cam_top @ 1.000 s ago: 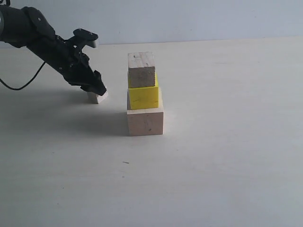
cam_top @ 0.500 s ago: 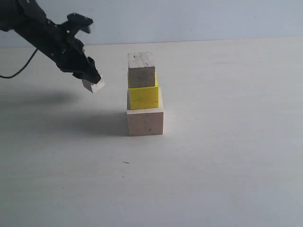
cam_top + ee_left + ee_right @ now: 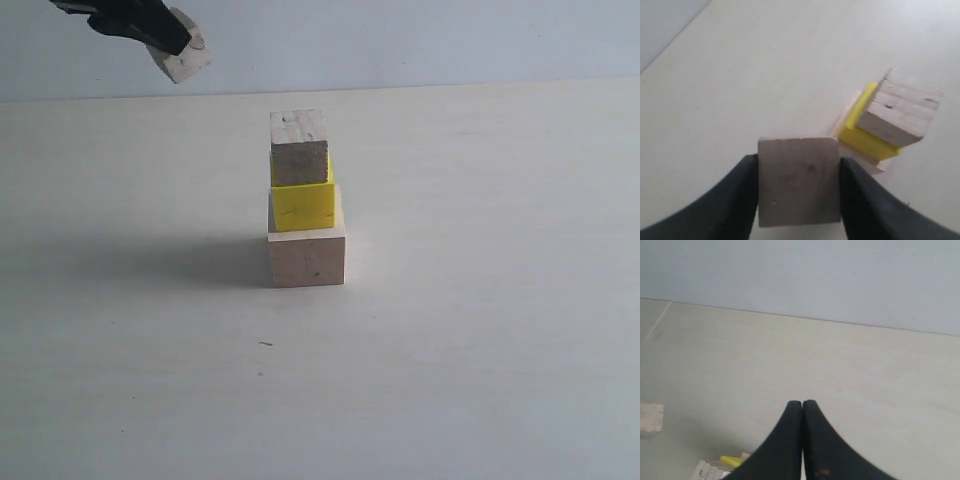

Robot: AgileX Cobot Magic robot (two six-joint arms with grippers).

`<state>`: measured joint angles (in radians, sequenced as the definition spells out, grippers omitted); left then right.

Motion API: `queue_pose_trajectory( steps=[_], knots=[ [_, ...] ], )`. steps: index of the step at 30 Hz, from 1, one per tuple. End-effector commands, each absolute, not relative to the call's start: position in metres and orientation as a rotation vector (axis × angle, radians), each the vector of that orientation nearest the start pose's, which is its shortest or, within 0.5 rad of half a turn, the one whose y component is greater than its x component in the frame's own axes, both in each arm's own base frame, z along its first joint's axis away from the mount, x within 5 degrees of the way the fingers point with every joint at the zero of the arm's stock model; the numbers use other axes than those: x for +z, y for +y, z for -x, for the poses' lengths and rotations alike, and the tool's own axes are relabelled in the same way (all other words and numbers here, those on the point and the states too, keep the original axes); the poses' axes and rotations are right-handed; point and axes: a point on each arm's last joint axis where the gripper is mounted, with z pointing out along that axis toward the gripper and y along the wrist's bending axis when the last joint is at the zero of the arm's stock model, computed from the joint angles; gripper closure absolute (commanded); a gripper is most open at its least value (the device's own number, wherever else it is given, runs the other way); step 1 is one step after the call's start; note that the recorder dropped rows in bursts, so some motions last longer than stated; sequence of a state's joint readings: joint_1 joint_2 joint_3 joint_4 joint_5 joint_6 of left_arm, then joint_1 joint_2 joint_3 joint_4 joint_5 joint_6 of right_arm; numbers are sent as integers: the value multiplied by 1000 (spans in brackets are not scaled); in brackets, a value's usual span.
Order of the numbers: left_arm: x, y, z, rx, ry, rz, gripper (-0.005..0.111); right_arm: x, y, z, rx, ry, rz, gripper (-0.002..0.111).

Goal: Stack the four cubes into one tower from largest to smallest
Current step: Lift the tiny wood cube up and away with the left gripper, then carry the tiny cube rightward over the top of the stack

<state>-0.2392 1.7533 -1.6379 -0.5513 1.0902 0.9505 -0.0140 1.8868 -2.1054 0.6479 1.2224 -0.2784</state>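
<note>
Left gripper (image 3: 799, 200) is clamped on the small cube (image 3: 797, 175), one finger (image 3: 742, 200) flat on each side face, so nearly the full jaw gap is taken up by wood. The grip sits high on the cube and leaves the front face free, probably so the underside can seat without the fingers fouling the stack. In the exterior view the cube hangs tilted, well left of the stack and above its top, which looks like clearance height for a sideways carry. Three tiers are done: pale cube (image 3: 307, 258) on the table (image 3: 480, 300), yellow cube (image 3: 304, 205) on it, wooden cube (image 3: 299, 148) on top. The tiers aren't square to each other, and the wooden cube looks slightly twisted on the yellow one in the left wrist view. Next step, as I read it: traverse right, level the cube, centre over the wooden cube, lower, release. The landing face is small and the stack is narrow, so any side load at touchdown could shove the top tiers. Right gripper (image 3: 802, 407) is parked clear, tips pressed together with nothing between them.
</note>
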Motion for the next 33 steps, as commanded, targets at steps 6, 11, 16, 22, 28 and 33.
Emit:
queue_pose_trajectory(
  steps=[6,11,16,22,28,33],
  knots=[
    [370,-139,-341,-595,2045,-1351,107,447,37,-386,545,2273,306,108],
    [391,-148,-339,-616,1894,-1394,107,450,37,-383,556,2266,294,108],
    [391,-159,-335,-563,1830,-1498,107,452,41,-382,606,2252,294,108],
    [376,-167,-343,-583,1847,-1532,107,453,43,-382,639,2243,293,108],
    [364,-185,-347,-589,1848,-1588,107,453,43,-382,639,2243,293,108],
    [362,-206,-352,-486,1874,-1645,107,453,43,-382,639,2243,293,108]
  ],
)
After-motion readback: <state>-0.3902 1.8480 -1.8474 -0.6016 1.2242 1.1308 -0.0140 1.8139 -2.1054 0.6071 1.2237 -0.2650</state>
